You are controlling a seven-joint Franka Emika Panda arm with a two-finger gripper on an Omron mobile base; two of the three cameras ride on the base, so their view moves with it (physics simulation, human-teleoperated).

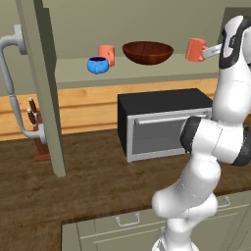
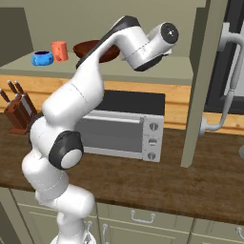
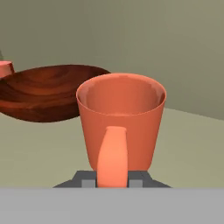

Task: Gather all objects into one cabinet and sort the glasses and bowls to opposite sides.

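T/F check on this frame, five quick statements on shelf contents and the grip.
1. The gripper is shut on the handle of the salmon-orange mug. True.
2. The wide dark reddish-brown bowl sits on the wooden counter. False: it is on the pale shelf of the olive-green cabinet.
3. The small glossy blue bowl stands beside a second salmon-orange mug. True.
4. The mug lies on its side. False: it is upright, mouth up.
5. In the left base view the mug is left of the brown bowl. False: it is to the bowl's right, with the blue bowl and second mug on the left.
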